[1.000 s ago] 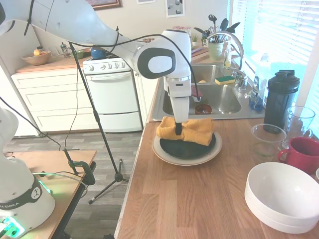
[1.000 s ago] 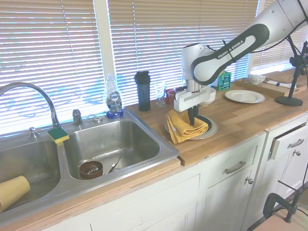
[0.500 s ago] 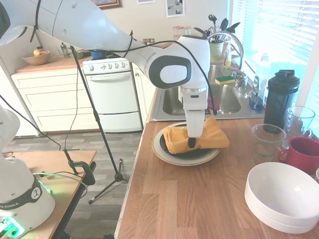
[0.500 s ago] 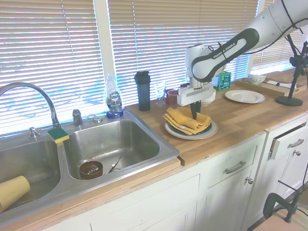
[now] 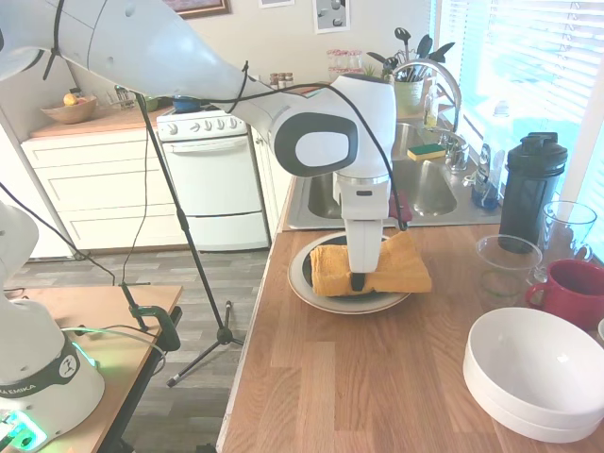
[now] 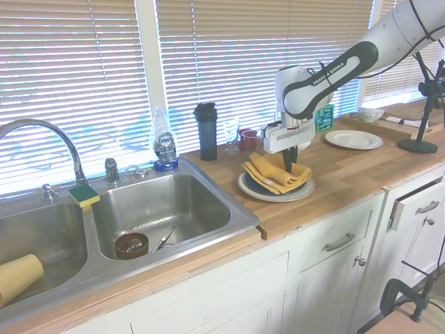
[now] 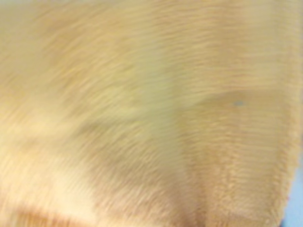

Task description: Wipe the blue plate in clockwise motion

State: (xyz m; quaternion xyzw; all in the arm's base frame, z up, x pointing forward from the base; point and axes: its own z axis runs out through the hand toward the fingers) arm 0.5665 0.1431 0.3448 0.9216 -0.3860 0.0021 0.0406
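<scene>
At the sink end of the wooden countertop (image 5: 377, 377), the gripper (image 5: 357, 280) points straight down with its fingers pinched on a folded yellow cloth (image 5: 373, 269), pressing it flat onto the blue plate (image 5: 309, 271). The vertical wrist probably serves to load the cloth evenly against the plate's face, as a circular wipe would need. The cloth covers most of the plate, leaving only a dark crescent exposed on the side toward the counter's front edge; one corner of the cloth overhangs toward the clear glass bowl (image 5: 503, 260). The blue plate sits nested on a larger cream plate (image 5: 351, 306), whose rim is partly hidden by the cloth on the window side, so the lower plate likely keeps it from sliding. In the wrist view, blurred yellow cloth (image 7: 142, 113) fills nearly the whole picture, consistent with the camera being close above it. Beyond the plates, toward the window edge of the counter, stand a black shaker bottle (image 5: 530, 189), a drinking glass (image 5: 567, 226) and a red mug (image 5: 571, 291); stacked white bowls (image 5: 533, 373) sit well apart from the plates.
</scene>
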